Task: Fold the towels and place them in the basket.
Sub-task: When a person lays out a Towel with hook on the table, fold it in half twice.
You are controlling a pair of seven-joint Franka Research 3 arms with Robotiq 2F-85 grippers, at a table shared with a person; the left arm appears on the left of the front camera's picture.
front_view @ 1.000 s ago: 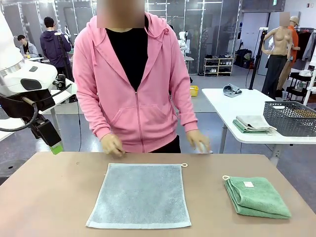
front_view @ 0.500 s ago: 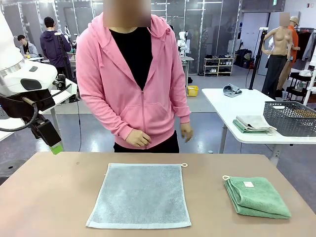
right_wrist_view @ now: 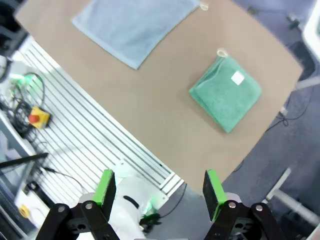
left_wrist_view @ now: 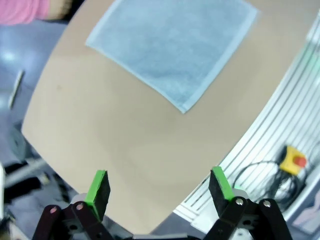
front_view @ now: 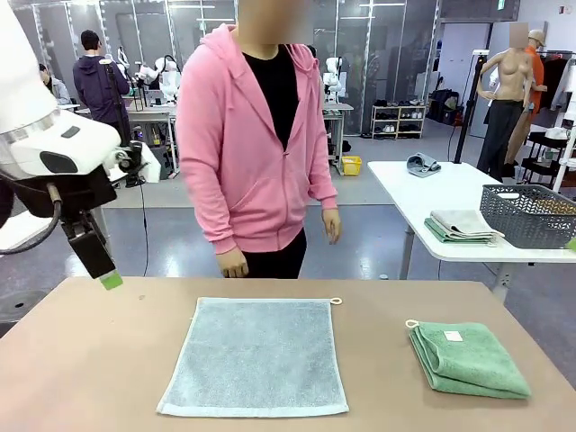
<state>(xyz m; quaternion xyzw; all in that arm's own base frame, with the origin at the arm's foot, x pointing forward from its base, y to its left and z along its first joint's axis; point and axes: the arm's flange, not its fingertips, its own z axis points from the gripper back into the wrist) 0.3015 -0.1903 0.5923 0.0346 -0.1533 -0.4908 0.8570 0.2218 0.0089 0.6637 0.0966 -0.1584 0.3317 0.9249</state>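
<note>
A pale blue-grey towel [front_view: 255, 357] lies spread flat in the middle of the brown table [front_view: 81, 360]. To its right rests a mint green towel [front_view: 468, 358], folded, with a white label and a corner loop. The dark mesh basket [front_view: 531, 214] stands on a separate white table at the back right. My left arm [front_view: 54, 153] hangs above the table's far left corner, one green-padded fingertip [front_view: 111, 280] showing. My left gripper [left_wrist_view: 159, 185] is open and empty, high above the table's left end. My right gripper [right_wrist_view: 157, 187] is open too, high over the table's near edge, with the green towel [right_wrist_view: 226, 93] below.
A person in a pink hoodie [front_view: 256, 144] stands at the far side, hands hanging off the table. Folded towels [front_view: 463, 225] lie beside the basket on the white table. A ribbed metal base with a yellow stop-button box [left_wrist_view: 291, 159] lies along the table's near side.
The person has taken both hands off the table's far edge and straightened up. My left arm has shifted slightly. The towels have not moved.
</note>
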